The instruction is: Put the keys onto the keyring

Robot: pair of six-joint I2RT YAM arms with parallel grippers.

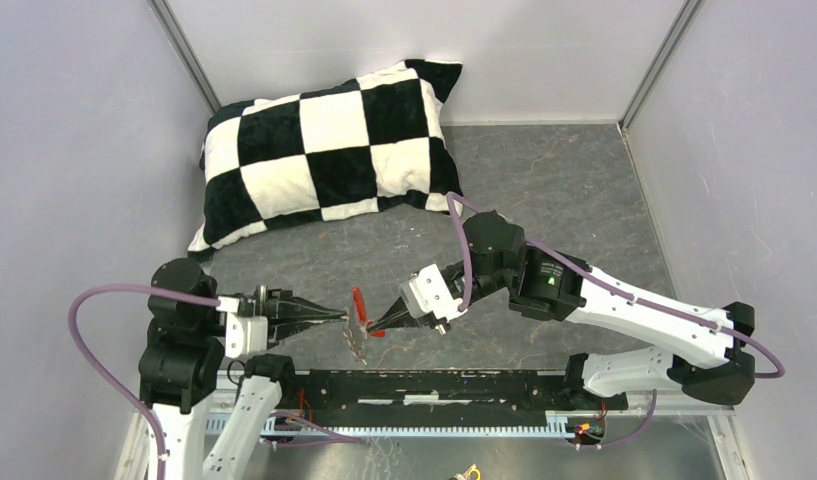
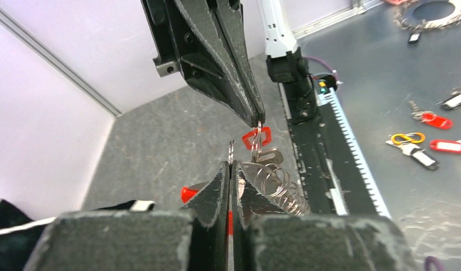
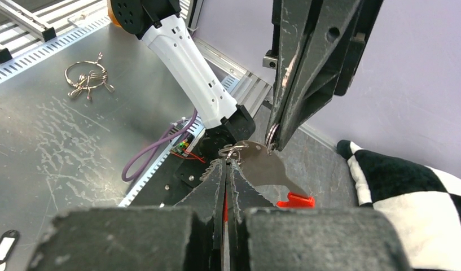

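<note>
The left claw [image 1: 341, 318] is pinching shut on a thin loop of the keyring [image 2: 231, 151], which is sticking up just past its tips. The right claw [image 1: 372, 324], facing it almost tip to tip, is also clamping shut on the ring's wire. The red fobs are hanging down below the two claws. The silvery keys [image 2: 273, 180] are hanging in a bunch just under both tips, above the grey worktop [image 1: 544, 190]. A checkered pillow [image 1: 324, 150] is lying well behind. Spare tags [image 2: 431, 119] are lying on the metal surface beyond the arms' rail, well apart.
</note>
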